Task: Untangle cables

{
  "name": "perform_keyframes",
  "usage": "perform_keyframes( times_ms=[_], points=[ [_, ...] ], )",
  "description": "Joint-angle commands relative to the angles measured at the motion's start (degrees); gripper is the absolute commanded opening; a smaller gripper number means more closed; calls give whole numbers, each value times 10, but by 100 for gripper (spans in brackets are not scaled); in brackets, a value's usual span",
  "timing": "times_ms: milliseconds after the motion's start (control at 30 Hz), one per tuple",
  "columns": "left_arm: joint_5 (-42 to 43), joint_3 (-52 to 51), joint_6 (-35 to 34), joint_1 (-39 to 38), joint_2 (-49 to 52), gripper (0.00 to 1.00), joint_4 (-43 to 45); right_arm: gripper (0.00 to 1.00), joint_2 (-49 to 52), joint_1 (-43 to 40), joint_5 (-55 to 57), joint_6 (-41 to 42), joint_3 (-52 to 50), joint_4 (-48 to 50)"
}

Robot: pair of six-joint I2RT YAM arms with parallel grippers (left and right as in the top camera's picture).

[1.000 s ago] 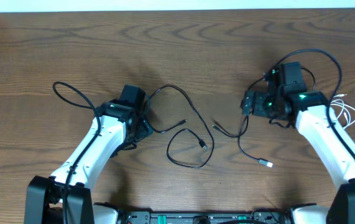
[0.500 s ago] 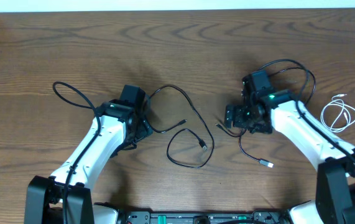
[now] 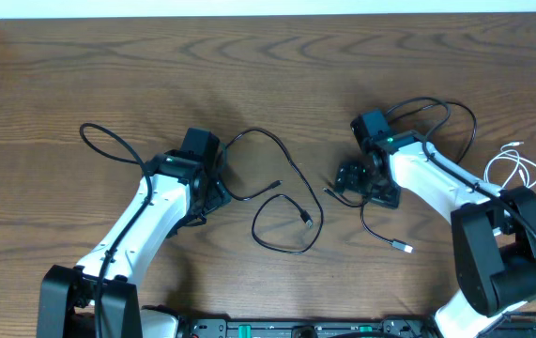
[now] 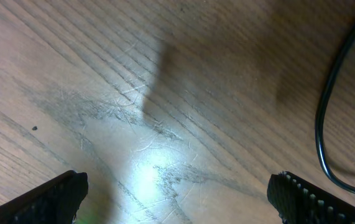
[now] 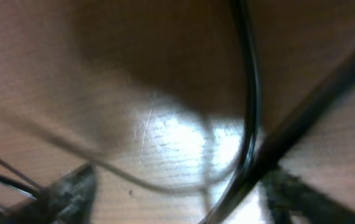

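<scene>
A long black cable point(image 3: 291, 174) runs from just right of my left gripper point(image 3: 213, 191) and ends in a loop at the centre point(image 3: 282, 225). In the left wrist view that gripper point(image 4: 180, 205) is open over bare wood, and the cable point(image 4: 321, 124) curves off to its right. A shorter black cable point(image 3: 378, 233) with a silver plug lies under my right gripper point(image 3: 350, 180). The blurred right wrist view shows the right gripper point(image 5: 177, 199) with its jaws apart and a black cable point(image 5: 250, 124) between them, close to the right finger. A white cable point(image 3: 513, 171) lies coiled at the far right.
A thicker black wire point(image 3: 436, 108) arcs behind the right arm. The wooden table point(image 3: 268, 66) ends at a pale strip along the back, and the arm bases stand at the front edge.
My right arm swung left, away from the white cable and down over the short black cable's upper end, and its jaws have narrowed. The left arm and the cables have not moved.
</scene>
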Motion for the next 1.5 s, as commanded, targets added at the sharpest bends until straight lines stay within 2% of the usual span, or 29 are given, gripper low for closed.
perform_keyframes(
  times_ms=[0, 100, 200, 267, 300, 900, 1267, 1467],
  points=[
    [-6, 2, -3, 2, 7, 98, -2, 51, 55, 1, -23, 5, -23, 13],
    [-6, 2, -3, 2, 7, 98, -2, 40, 55, 1, -22, 0, -23, 9],
    [-6, 2, -3, 2, 7, 98, -2, 23, 55, 1, -20, 0, -23, 9],
    [-6, 2, -3, 2, 7, 98, -2, 6, 55, 1, -20, 0, -23, 10],
    [-6, 2, -3, 2, 7, 98, -2, 1, 55, 1, -20, 0, -23, 10],
    [-6, 2, -3, 2, 7, 98, -2, 1, 55, -11, -19, -32, -23, 4],
    [-6, 2, -3, 2, 7, 98, -2, 1, 55, -62, -2, -98, -23, -32],
    [-6, 2, -3, 2, 7, 98, -2, 1, 36, -114, 30, -186, 5, -57]
  ],
)
